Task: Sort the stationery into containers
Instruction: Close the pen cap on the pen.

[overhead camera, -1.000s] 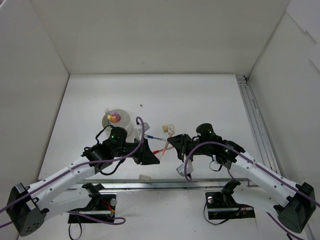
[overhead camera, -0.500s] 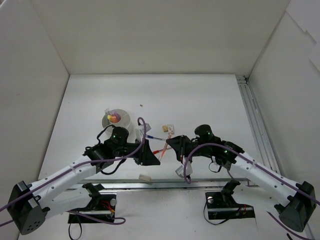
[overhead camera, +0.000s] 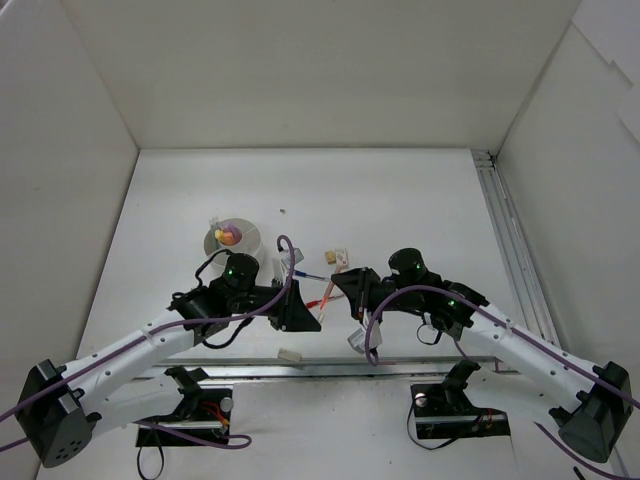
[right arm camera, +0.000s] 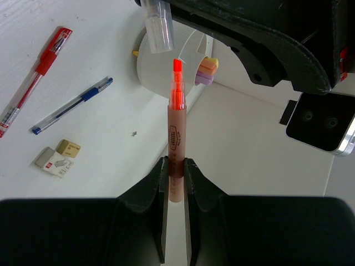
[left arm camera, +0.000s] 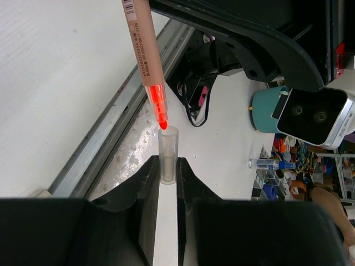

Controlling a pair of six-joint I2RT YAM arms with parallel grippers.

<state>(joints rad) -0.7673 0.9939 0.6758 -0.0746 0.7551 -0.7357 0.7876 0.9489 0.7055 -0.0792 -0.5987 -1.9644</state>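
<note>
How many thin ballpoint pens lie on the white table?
2: a thin red pen and a thin blue pen beside it, not touching; others may be hidden.

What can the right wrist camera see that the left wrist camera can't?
Only the right wrist view shows the red pen, blue pen, two erasers and the white cup. Only the left wrist view shows the metal rail at the table's edge. Both show the orange marker, uncapped, pinched by the right gripper, and a clear cap, pinched by the left gripper.
</note>
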